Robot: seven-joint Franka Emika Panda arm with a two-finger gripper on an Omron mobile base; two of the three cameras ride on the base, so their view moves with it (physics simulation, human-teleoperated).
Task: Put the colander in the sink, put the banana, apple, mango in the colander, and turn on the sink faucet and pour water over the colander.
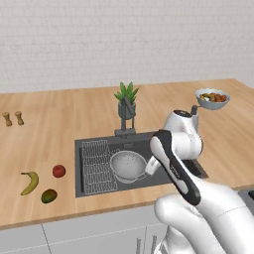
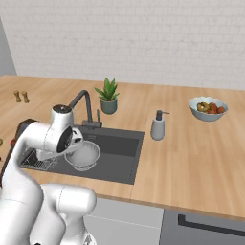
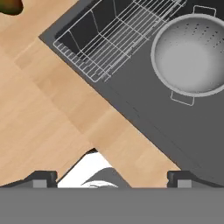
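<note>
Heading next for fruit: colander [image 1: 127,165] already sits in sink [image 1: 89,188]; claw [image 3: 112,178] wide open, empty. Reach left to banana [image 1: 30,182] on bench [image 1: 49,134], grasp mid-curve.

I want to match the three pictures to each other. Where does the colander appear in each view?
Left base view: the colander sits in the middle of the sink, right of the wire rack.
Right base view: lower left, in the sink, partly behind the arm.
Hand view: upper right, empty.
Shared landmark: the wire rack beside it.
</note>
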